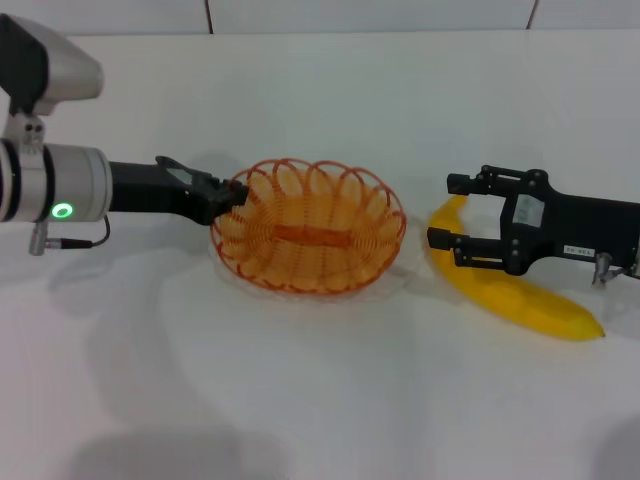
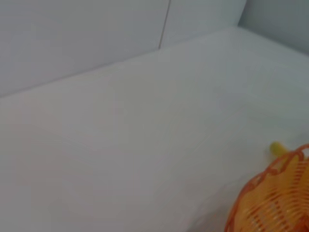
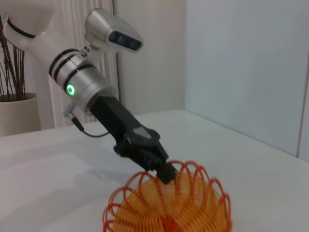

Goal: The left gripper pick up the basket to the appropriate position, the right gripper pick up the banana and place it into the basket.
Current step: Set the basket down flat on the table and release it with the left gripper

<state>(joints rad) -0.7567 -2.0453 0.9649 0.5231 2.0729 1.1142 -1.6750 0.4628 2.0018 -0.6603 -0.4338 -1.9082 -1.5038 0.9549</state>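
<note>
The orange wire basket [image 1: 390, 225] sits at the middle of the white table. My left gripper [image 1: 232, 196] comes in from the left and is shut on the basket's left rim; it also shows in the right wrist view [image 3: 165, 173], pinching the rim of the basket [image 3: 193, 212]. The yellow banana [image 1: 525, 298] lies on the table to the right of the basket. My right gripper [image 1: 441, 211] is open, held above the banana. The left wrist view shows part of the basket [image 2: 270, 193] and the banana's tip [image 2: 276, 148].
The white table [image 1: 320, 400] stretches out in front of the basket and behind it to the wall. In the right wrist view a plant pot [image 3: 17, 113] stands far behind the left arm.
</note>
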